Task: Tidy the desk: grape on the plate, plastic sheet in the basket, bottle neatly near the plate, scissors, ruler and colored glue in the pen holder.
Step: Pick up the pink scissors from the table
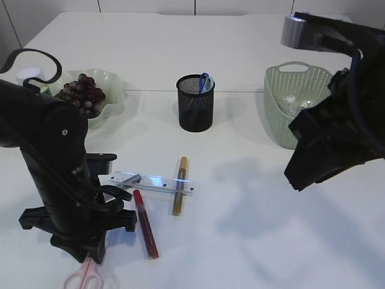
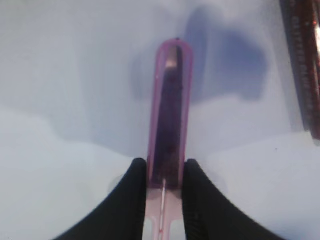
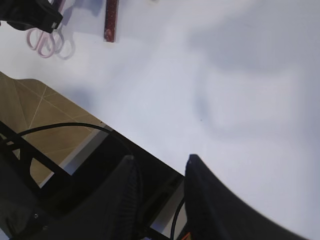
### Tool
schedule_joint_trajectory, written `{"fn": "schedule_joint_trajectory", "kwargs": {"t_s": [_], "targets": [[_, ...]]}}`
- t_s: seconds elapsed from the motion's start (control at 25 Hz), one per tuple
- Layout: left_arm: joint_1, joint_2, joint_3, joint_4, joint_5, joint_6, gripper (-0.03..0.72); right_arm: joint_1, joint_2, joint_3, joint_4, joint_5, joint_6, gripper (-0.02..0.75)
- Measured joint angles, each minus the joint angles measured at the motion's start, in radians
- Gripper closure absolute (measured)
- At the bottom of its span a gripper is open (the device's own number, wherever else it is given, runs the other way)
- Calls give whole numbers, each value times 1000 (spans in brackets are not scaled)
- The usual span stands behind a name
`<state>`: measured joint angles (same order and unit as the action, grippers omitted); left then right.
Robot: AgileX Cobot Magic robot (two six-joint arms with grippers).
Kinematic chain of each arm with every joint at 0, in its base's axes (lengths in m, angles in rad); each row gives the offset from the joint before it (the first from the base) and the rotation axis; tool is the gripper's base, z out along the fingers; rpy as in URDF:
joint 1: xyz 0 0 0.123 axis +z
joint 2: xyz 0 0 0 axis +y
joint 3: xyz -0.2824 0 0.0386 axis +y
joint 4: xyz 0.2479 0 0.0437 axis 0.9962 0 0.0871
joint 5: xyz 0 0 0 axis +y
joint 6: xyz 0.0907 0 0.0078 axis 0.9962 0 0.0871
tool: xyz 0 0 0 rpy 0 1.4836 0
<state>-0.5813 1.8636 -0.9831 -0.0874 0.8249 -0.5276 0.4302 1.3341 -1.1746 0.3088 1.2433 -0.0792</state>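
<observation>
The left gripper (image 2: 165,175) clamps the scissors (image 2: 169,120), handles cut off in the exterior view; right gripper (image 3: 160,172) parted, empty.

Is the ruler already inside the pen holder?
No, the ruler lies flat on the table in front of the pen holder, over the gold glue stick.

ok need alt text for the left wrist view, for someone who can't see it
Close-up from the left wrist camera: the left gripper has its two black fingers closed on the pink scissors, whose sheathed blades point away over the white table. A red glitter glue tube runs along the right edge.
</observation>
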Motion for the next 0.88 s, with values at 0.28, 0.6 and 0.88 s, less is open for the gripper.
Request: {"fn": "schedule_joint_trajectory", "kwargs": {"t_s": [0.28,0.6,0.88], "targets": [[0,-18,0,4,0,0,545,0,17,0,2,0,0,463],[0,-26,0,6,0,0,545,0,52,0,37,-16,2,464],[0,-68,0,12,2,0,545,0,61,0,54,-58,2,464]]}}
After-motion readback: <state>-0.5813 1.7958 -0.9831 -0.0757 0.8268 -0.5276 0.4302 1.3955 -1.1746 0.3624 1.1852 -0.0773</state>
